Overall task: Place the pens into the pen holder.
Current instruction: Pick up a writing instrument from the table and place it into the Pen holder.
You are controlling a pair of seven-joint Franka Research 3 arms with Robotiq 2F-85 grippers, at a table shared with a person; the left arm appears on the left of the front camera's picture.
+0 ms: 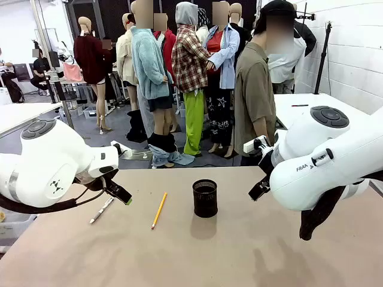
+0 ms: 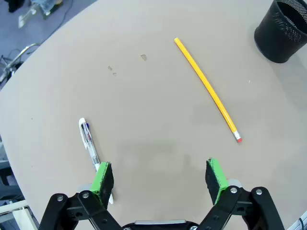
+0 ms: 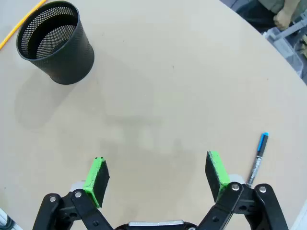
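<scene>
The black mesh pen holder [image 1: 204, 198] stands upright at the table's middle, with nothing inside that I can see. A yellow pencil [image 1: 159, 210] lies flat to its left, and a silver-grey pen [image 1: 102, 210] lies farther left. In the left wrist view my left gripper [image 2: 159, 173] hovers open above bare table, the silver-grey pen [image 2: 89, 143] beside one green pad, the pencil [image 2: 206, 88] and the pen holder [image 2: 283, 28] beyond. My right gripper [image 3: 156, 172] is open over bare table, with a dark blue-capped pen [image 3: 257, 160] next to one finger and the pen holder [image 3: 55, 40] farther off.
A person [image 1: 254, 95] stands beyond the table's far edge, turned away. The tan table [image 1: 197, 257] has open surface in front of the holder. A second white table [image 1: 311, 104] stands at the back right.
</scene>
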